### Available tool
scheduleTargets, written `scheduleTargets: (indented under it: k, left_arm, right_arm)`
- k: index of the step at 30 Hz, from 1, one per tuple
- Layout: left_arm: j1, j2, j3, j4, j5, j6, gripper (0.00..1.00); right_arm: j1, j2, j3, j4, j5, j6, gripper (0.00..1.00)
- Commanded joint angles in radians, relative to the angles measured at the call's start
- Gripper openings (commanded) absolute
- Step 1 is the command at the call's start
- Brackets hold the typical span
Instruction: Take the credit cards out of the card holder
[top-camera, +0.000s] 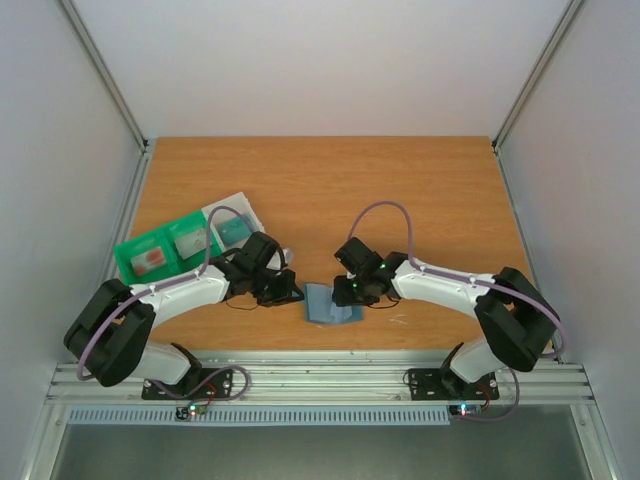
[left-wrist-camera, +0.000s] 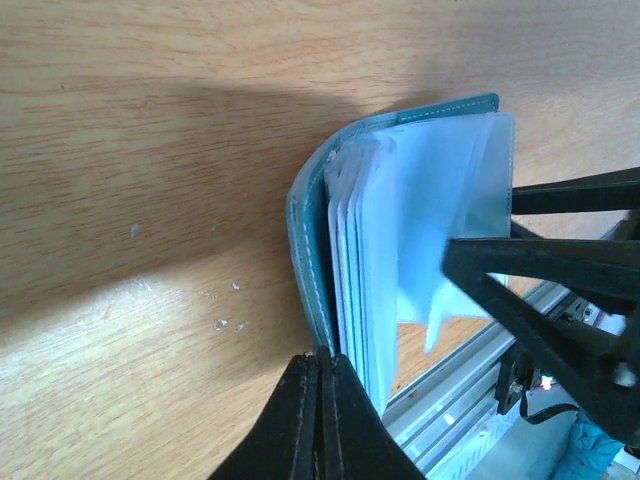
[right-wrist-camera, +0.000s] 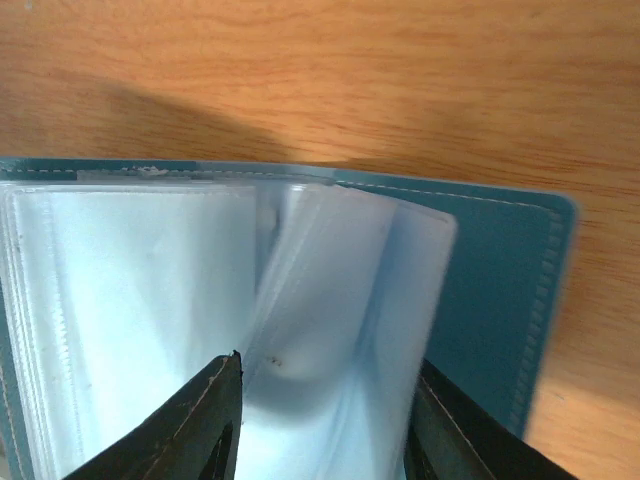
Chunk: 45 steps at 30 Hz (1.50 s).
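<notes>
1. Near the worktop's (top-camera: 300, 170) front edge lies the card holder (top-camera: 330, 303), cover pinched by the left hand (left-wrist-camera: 322, 368).
2. Around a clear sleeve (right-wrist-camera: 330, 290) the right hand (right-wrist-camera: 325, 400) stands spread; closing there could crumple or tear it.

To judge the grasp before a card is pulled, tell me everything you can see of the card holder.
The card holder is a small slate-blue bifold with pale stitching along its edge, leather-like, lying open on the wooden table near its front edge. Inside is a stack of clear, whitish plastic sleeves, fanned up; no card shows clearly in them. The left gripper is shut on the cover's edge. The right gripper has its jaws apart on either side of one bowed sleeve.
</notes>
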Motion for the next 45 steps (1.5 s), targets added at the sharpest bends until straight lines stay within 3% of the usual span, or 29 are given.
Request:
scheduleTargets:
  k: [1,12,24,34,45]
  left_arm:
    - [-0.006,-0.027,0.029,-0.003,0.021,0.008,0.00]
    - [-0.012,-0.025,0.027,0.014,0.030,0.003,0.00]
    - [-0.017,-0.029,0.021,0.017,0.030,-0.001,0.00]
    - [-0.019,-0.031,0.022,0.017,0.026,-0.002,0.01]
    - [-0.019,-0.031,0.028,0.012,0.024,-0.001,0.01]
  right_arm:
    - [0.006,-0.091,0.050,-0.127,0.115,-0.020,0.45]
    - [0.058,-0.203,0.124,-0.146,0.057,-0.032,0.55]
    - [0.084,-0.039,0.119,-0.024,-0.053,-0.023,0.67]
    - [0.084,0.049,0.098,0.018,-0.071,-0.017,0.64]
    - [0.084,0.089,0.081,0.024,-0.012,-0.023,0.50]
